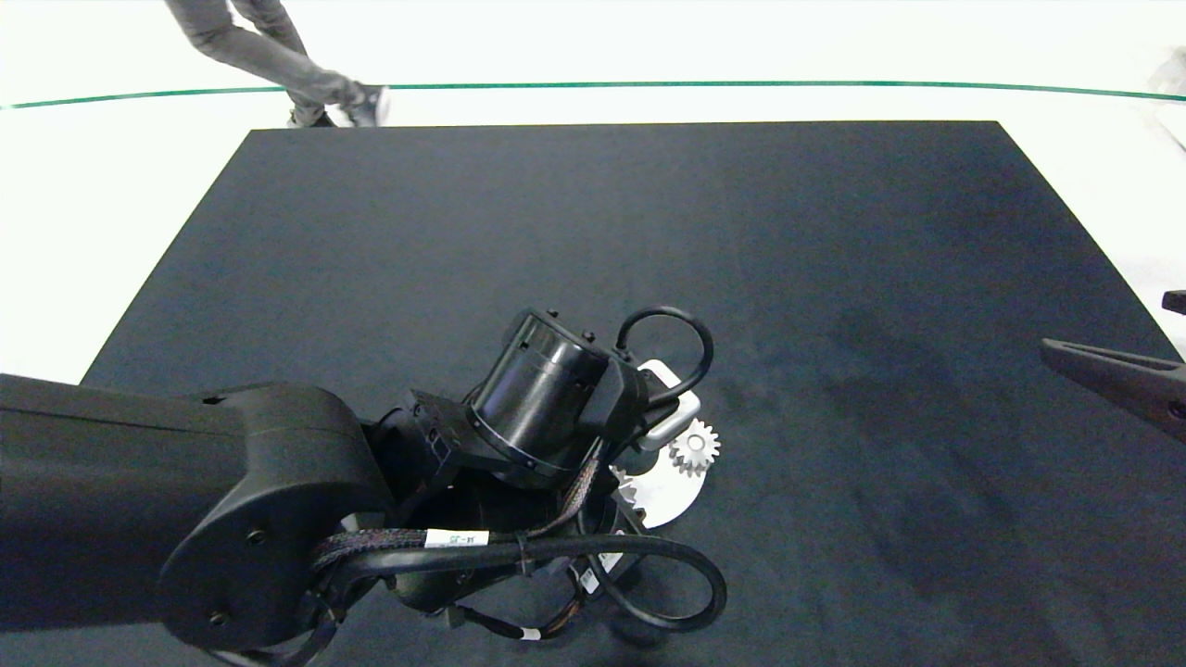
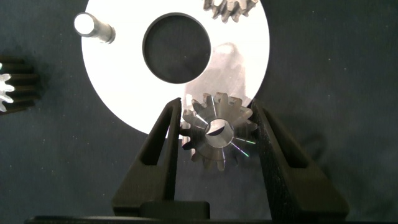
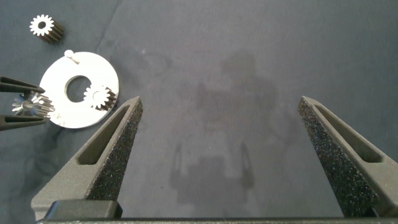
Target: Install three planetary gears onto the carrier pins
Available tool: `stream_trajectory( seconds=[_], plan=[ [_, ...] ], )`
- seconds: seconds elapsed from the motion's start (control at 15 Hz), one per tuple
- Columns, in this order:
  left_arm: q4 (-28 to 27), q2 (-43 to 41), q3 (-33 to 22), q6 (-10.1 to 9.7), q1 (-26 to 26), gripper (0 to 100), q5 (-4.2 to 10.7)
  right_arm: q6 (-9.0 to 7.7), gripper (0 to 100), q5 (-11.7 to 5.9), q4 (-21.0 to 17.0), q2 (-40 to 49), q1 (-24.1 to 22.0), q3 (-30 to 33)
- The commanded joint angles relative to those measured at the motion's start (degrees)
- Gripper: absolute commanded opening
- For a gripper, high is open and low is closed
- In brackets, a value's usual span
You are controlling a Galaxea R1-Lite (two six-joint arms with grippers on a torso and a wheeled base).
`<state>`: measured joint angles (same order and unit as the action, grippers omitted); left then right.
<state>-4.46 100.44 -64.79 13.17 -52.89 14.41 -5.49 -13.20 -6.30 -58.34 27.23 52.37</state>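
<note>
The white disc (image 2: 118, 81) lies on the dark mat with one bare carrier pin (image 2: 93, 26) standing upright. One planetary gear (image 2: 230, 6) sits on the disc across the centre hole from that pin. My left gripper (image 2: 214, 109) is shut on a second planetary gear (image 2: 217, 130), held at the disc's rim. A third gear (image 2: 9, 84) rests loose on the mat beside the disc. In the head view my left arm hides most of the disc (image 1: 667, 491); the seated gear (image 1: 695, 447) and some teeth of the held gear show. My right gripper (image 3: 221, 106) is open over bare mat, far to the right.
The black mat (image 1: 834, 278) covers the table, with a white floor beyond its edges. A person's legs and shoes (image 1: 306, 83) stand past the far left corner. My right gripper (image 1: 1107, 369) reaches in at the right edge.
</note>
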Motion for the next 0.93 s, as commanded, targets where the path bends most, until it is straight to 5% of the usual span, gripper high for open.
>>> stream_trajectory(
  seconds=[0.07, 0.93],
  plan=[
    [0.07, 0.46, -0.42, 0.02, -0.02, 25, 0.09, -0.05, 100, -0.07, -0.03, 0.07, 0.01, 0.01],
    [1.03, -1.56, 0.11, 0.9, 1.04, 25, 0.18, -0.05, 100, -0.07, -0.11, 0.34, 0.72, -0.08]
  ],
)
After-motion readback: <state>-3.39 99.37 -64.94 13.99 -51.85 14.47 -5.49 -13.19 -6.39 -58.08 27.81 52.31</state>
